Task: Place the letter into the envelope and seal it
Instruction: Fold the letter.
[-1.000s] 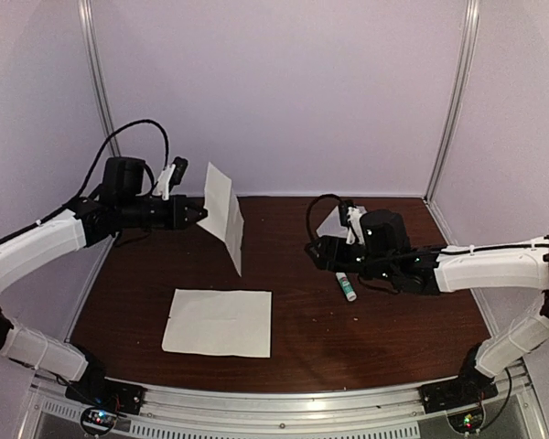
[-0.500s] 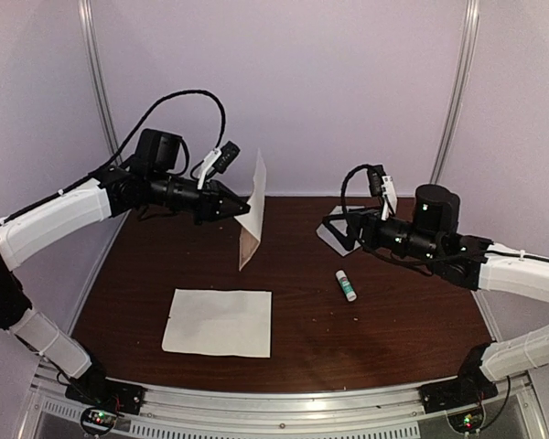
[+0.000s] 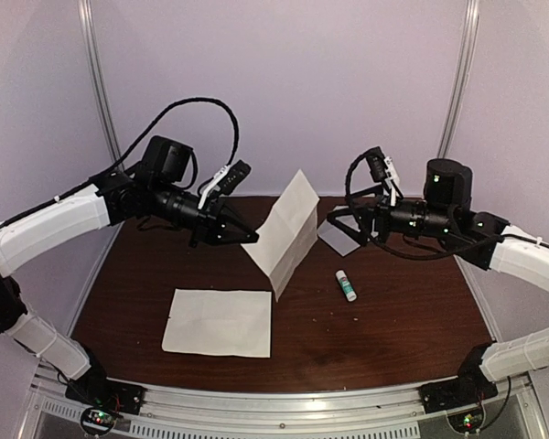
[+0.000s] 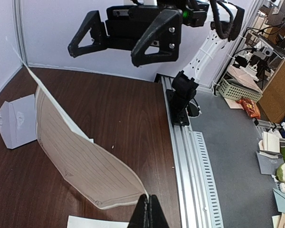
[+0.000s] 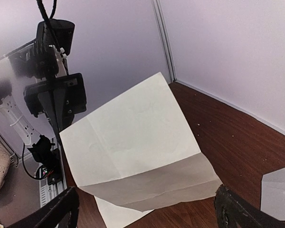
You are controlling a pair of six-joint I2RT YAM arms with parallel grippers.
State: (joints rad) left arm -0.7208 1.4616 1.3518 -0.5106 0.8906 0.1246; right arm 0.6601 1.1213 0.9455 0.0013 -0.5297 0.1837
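My left gripper [image 3: 252, 240] is shut on a corner of the letter [image 3: 286, 233] and holds it in the air over the middle of the table. The letter is a creased white sheet bent along its folds; it hangs tilted, its lower edge well above the wood. The left wrist view shows the closed fingertips [image 4: 148, 197] pinching the letter [image 4: 80, 161]. My right gripper [image 3: 346, 224] is open wide and empty, raised to the right of the letter and facing it [image 5: 137, 137]. The small grey envelope [image 3: 339, 234] lies flat below the right gripper, flap pointed [image 4: 16, 121].
A second white sheet [image 3: 218, 322] lies flat at the front left. A glue stick [image 3: 347, 284] lies right of centre. White walls with metal posts close in the back and sides; an aluminium rail [image 3: 284, 402] runs along the near edge.
The left arm has carried the letter right toward the centre and turned it. The right gripper has risen higher above the table near the glue stick, opened wide and turned toward the letter.
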